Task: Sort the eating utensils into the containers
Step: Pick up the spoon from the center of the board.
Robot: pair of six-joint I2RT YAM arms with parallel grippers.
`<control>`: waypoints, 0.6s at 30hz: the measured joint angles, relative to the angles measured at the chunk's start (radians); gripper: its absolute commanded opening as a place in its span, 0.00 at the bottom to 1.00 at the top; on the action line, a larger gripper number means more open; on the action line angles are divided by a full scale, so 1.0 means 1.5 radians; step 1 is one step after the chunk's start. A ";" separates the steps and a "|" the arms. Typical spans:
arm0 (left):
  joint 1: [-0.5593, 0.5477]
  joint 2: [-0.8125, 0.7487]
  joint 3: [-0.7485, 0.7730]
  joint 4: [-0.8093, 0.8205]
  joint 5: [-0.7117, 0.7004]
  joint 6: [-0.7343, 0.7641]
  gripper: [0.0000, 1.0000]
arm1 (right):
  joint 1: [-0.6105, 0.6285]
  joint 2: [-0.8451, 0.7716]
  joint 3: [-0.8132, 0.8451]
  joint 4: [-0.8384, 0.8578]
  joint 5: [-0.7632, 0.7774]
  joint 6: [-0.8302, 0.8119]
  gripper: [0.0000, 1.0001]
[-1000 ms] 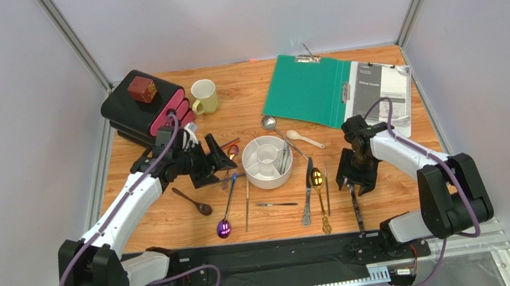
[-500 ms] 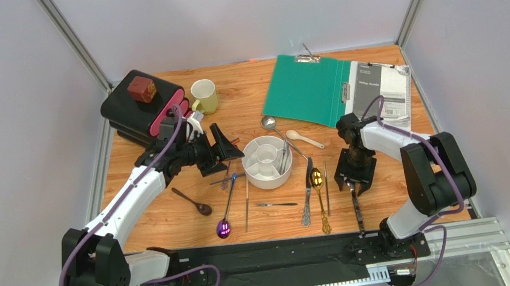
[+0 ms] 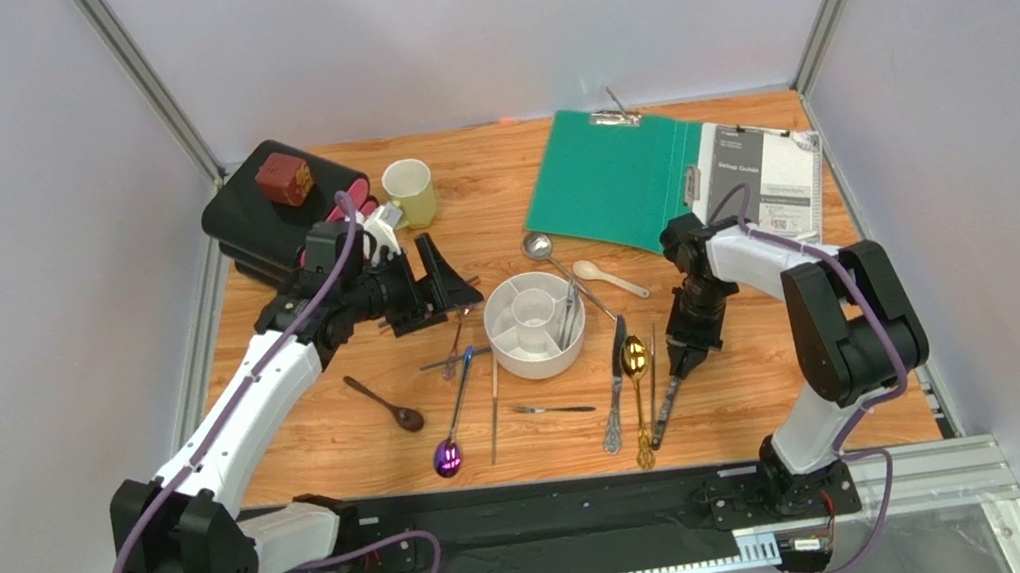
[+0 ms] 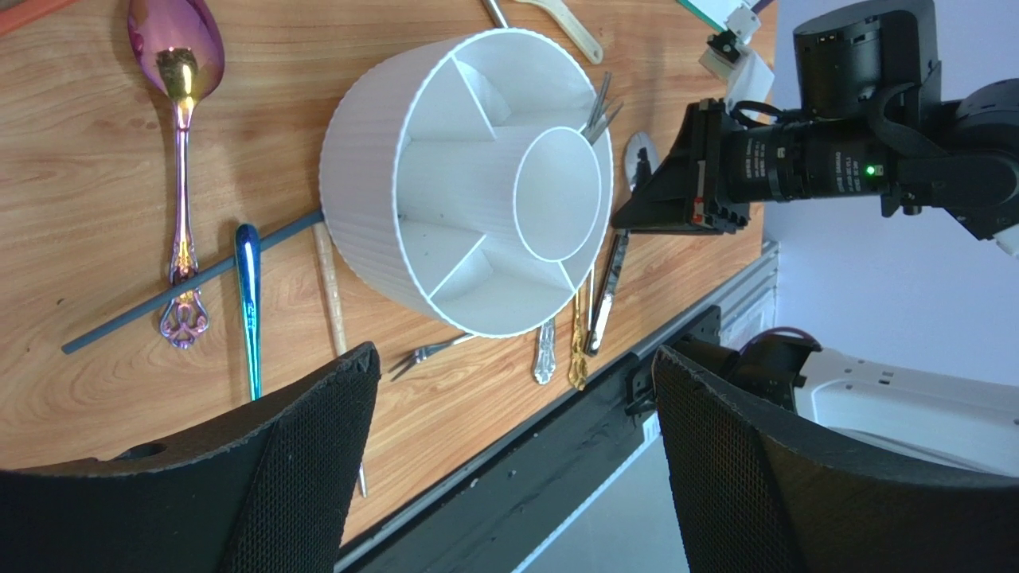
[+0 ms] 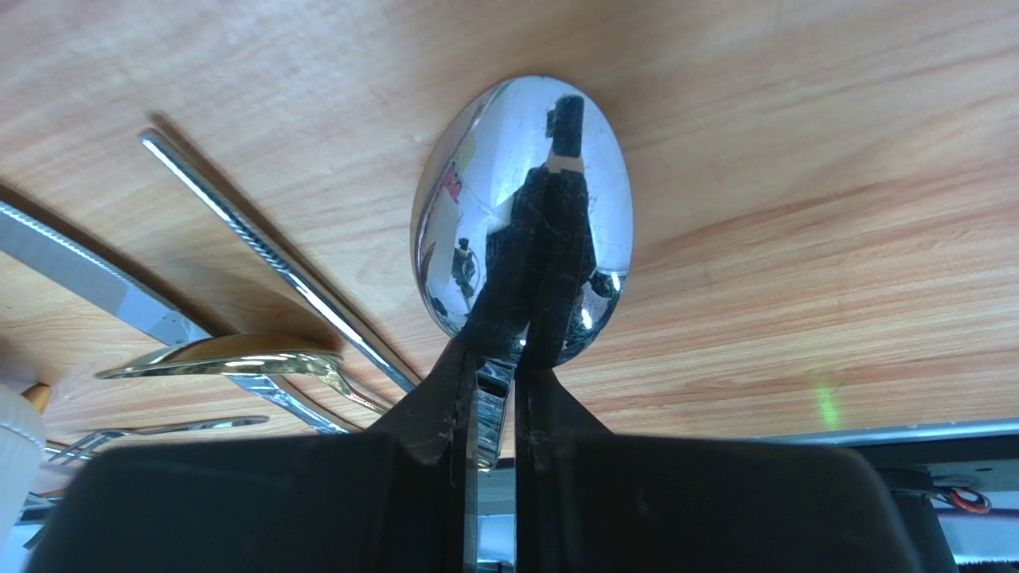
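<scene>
The right gripper (image 3: pixel 690 348) is clenching the spoon (image 5: pixel 479 179) at its neck, bowl poking just beyond its fingertips, probably for lifting toward the holder (image 4: pixel 359 155), which is sitting beyond the released, wide-spread fingers of the left gripper (image 4: pixel 512 358).

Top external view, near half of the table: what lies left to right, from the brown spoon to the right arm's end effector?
Dark brown spoon → iridescent purple spoon → white holder → gold spoon → right end effector, shut on a silver spoon.
</scene>
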 measured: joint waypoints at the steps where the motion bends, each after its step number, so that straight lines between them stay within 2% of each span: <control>1: 0.000 0.000 0.002 0.000 -0.001 0.001 0.89 | 0.001 0.000 0.002 0.002 0.001 -0.001 0.00; 6: 0.000 0.027 0.012 -0.005 -0.001 0.002 0.89 | 0.004 -0.021 0.002 0.012 0.003 0.002 0.00; 12: 0.000 0.094 0.032 -0.002 0.010 0.001 0.88 | 0.007 -0.133 0.014 0.000 0.016 0.005 0.00; 18: 0.000 0.120 0.034 -0.008 0.010 -0.001 0.88 | 0.027 -0.179 0.123 -0.050 0.029 0.008 0.00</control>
